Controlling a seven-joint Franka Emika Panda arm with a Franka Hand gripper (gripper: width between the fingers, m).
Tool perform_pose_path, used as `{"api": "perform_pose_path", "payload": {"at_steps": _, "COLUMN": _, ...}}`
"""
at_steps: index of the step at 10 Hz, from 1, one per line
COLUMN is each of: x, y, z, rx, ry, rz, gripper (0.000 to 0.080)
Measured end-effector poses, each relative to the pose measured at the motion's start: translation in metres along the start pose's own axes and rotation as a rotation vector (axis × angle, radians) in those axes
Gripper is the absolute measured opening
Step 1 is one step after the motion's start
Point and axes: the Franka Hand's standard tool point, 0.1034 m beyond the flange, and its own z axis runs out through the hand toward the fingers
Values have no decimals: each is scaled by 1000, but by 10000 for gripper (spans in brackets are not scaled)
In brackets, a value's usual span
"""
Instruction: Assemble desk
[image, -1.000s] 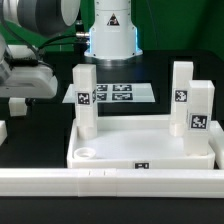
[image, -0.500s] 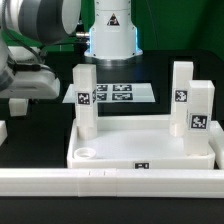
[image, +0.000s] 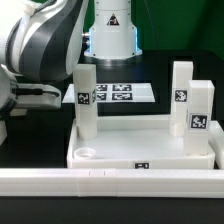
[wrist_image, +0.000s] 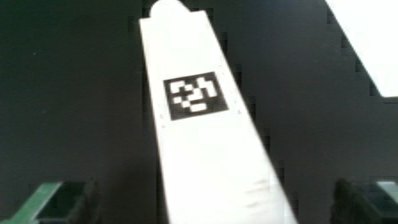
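The white plastic desk top (image: 140, 150), a wide square rimmed tray with round corner sockets, sits on the black table just behind the long low white rail (image: 110, 180) at the near edge. Three white rectangular post legs with black-and-white tags already stand in it: one (image: 86, 100) at the far left corner and two (image: 181, 92) (image: 199, 115) on the exterior view's right. The near-left socket (image: 86, 154) is open and bare.

Beyond the tray the thin flat white marker board (image: 112, 94) lies on the table. The arm leans in from the exterior view's left, its gripper at the edge of that picture.

In the wrist view the gripper (wrist_image: 217, 200) hangs above a fourth loose white leg (wrist_image: 205, 120) lying flat on the dark table, tag upward; the dark fingertips (wrist_image: 54, 198) stand wide apart on either side, touching nothing.

This looks like the pick-up of the last leg. The next move, as I judge it, calls for lowering straight down, closing across the leg's narrow width, then carrying it to that bare socket.
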Motion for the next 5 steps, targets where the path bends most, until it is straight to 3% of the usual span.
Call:
{"api": "perform_pose_path", "payload": {"at_steps": 2, "x": 1, "y": 0, "z": 0, "rx": -1, "ry": 2, "rz": 0, "gripper": 649}}
{"api": "perform_pose_path", "payload": {"at_steps": 3, "x": 1, "y": 0, "z": 1, "rx": 0, "ry": 1, "rz": 0, "gripper": 539}}
{"api": "perform_pose_path", "payload": {"at_steps": 4, "x": 1, "y": -1, "z": 2, "rx": 0, "ry": 0, "rz": 0, "gripper": 539}}
{"api": "perform_pose_path", "payload": {"at_steps": 5, "x": 1, "y": -1, "z": 2, "rx": 0, "ry": 0, "rz": 0, "gripper": 363}}
